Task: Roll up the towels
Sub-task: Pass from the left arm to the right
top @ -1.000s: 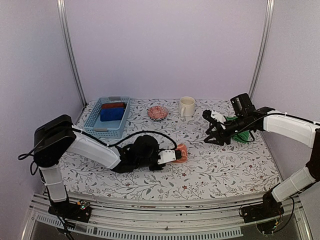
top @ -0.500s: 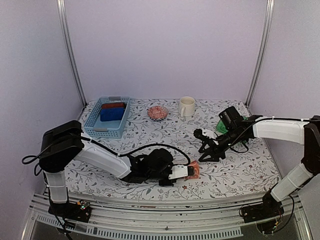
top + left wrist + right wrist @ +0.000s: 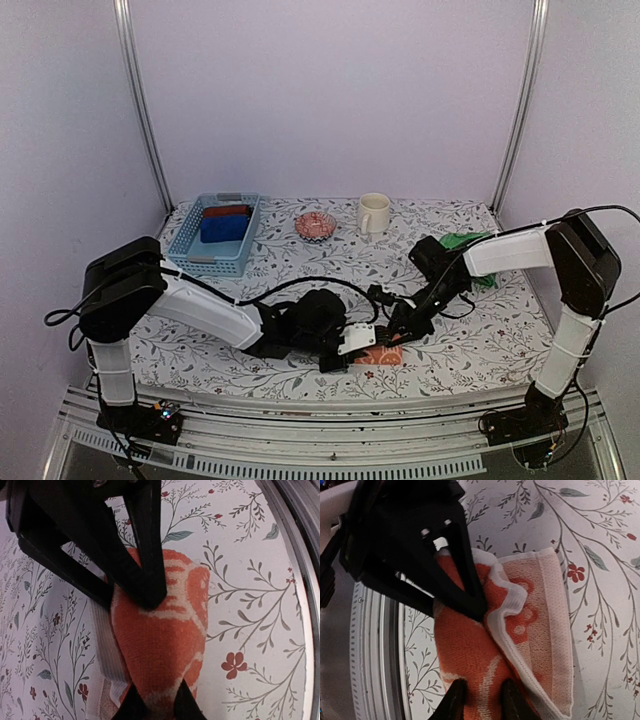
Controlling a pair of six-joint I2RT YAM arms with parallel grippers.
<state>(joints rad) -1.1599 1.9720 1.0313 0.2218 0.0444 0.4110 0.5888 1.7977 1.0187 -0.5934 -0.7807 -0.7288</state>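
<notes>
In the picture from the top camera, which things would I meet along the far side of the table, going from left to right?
blue basket → small pink round dish → cream mug → green towel

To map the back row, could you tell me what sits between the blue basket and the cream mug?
A small pink bowl, shown in the top view.

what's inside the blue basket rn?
The blue basket holds a blue cloth roll on the side nearer the arms and a dark red cloth roll behind it. The rolls cover the basket floor and anything under them.
</notes>
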